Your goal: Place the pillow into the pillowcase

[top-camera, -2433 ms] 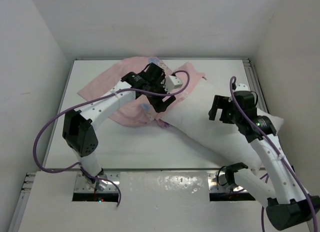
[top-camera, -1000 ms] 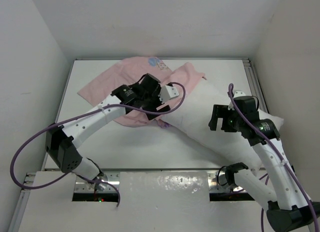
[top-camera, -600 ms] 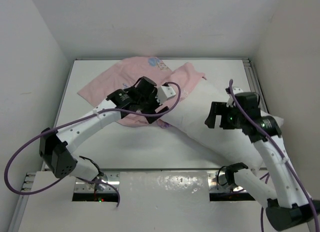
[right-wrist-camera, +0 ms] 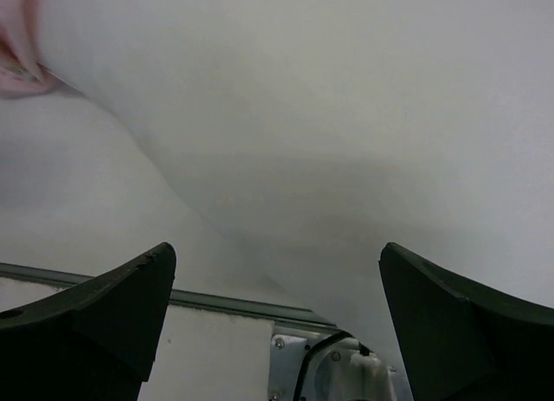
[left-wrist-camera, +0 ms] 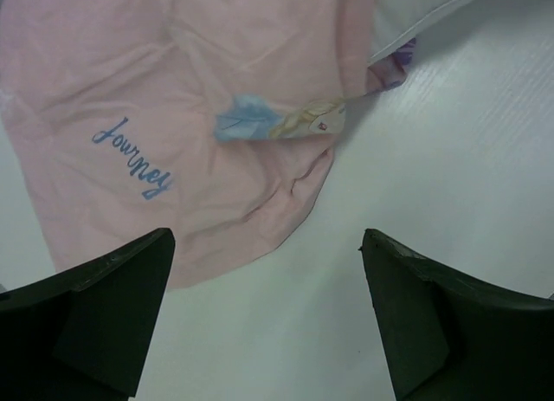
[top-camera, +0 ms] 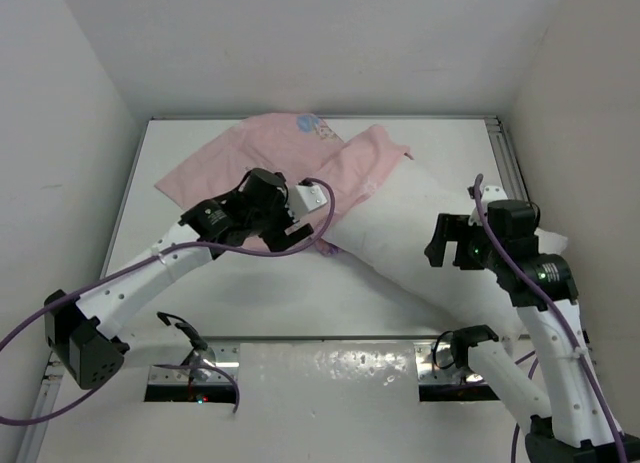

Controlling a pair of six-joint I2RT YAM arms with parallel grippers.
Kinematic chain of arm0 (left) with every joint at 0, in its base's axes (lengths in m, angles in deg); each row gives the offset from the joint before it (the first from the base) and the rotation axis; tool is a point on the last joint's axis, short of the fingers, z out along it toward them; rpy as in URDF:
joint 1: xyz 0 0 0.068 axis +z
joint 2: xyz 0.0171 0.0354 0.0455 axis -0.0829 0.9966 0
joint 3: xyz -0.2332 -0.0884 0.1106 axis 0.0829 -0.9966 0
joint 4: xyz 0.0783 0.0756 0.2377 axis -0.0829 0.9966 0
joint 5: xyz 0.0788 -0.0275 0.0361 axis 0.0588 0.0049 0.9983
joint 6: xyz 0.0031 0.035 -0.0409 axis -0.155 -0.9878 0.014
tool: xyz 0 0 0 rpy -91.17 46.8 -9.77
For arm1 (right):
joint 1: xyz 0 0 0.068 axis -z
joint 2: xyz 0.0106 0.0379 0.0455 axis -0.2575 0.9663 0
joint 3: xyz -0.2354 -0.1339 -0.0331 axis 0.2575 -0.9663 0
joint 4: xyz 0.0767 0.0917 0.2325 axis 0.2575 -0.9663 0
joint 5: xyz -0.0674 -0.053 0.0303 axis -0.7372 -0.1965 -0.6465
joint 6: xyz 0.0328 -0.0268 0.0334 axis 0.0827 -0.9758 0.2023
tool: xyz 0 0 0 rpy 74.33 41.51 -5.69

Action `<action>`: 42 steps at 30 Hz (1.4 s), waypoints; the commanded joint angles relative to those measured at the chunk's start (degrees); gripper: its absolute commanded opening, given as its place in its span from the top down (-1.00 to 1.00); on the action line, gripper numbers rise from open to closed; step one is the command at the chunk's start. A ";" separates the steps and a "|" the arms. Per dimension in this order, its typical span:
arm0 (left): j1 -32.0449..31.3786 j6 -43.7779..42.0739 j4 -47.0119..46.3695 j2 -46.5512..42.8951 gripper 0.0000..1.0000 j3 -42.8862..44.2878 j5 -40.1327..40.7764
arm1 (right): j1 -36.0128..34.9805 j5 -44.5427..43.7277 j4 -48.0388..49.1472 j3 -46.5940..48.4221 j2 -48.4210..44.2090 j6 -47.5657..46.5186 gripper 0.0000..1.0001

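Observation:
The pillowcase [top-camera: 245, 158] lies crumpled at the back left, pale pink side out. A strip of its purple print shows at one edge [left-wrist-camera: 394, 67]. The white pillow [top-camera: 400, 228] runs diagonally from the table's middle to the near right, its far end under the pink fabric. My left gripper [top-camera: 290, 241] is open and empty, above the case's near edge [left-wrist-camera: 267, 238]. My right gripper [top-camera: 438, 245] is open and empty, hovering over the pillow [right-wrist-camera: 346, 115], which fills its wrist view [right-wrist-camera: 277, 249].
The white table [top-camera: 250, 293] is walled on three sides. A metal rail [right-wrist-camera: 216, 301] and the right arm's base [top-camera: 465, 348] sit at the near edge, close under the pillow's low end. "Journey" [left-wrist-camera: 130, 154] is printed on the pink fabric.
My left arm has drawn back from over the pillowcase toward the near left and now hangs over the case's near edge. My right gripper has shifted slightly right and nearer over the pillow.

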 commanded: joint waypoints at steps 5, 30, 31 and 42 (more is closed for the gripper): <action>-2.64 -2.41 3.01 2.50 -0.77 10.68 -1.44 | 0.09 -1.08 0.20 -4.30 -0.58 2.95 -0.98; -10.72 10.77 -1.73 25.44 -0.72 20.70 -5.04 | -0.08 -5.48 3.71 -5.18 4.69 1.46 -0.98; -10.72 10.77 -1.47 26.32 -0.72 20.70 -4.95 | -0.08 -4.95 5.19 -5.18 4.78 1.28 -0.98; -10.90 6.90 -3.05 27.91 -0.35 15.34 -0.55 | -7.02 -13.38 3.72 3.87 13.48 -5.05 -0.98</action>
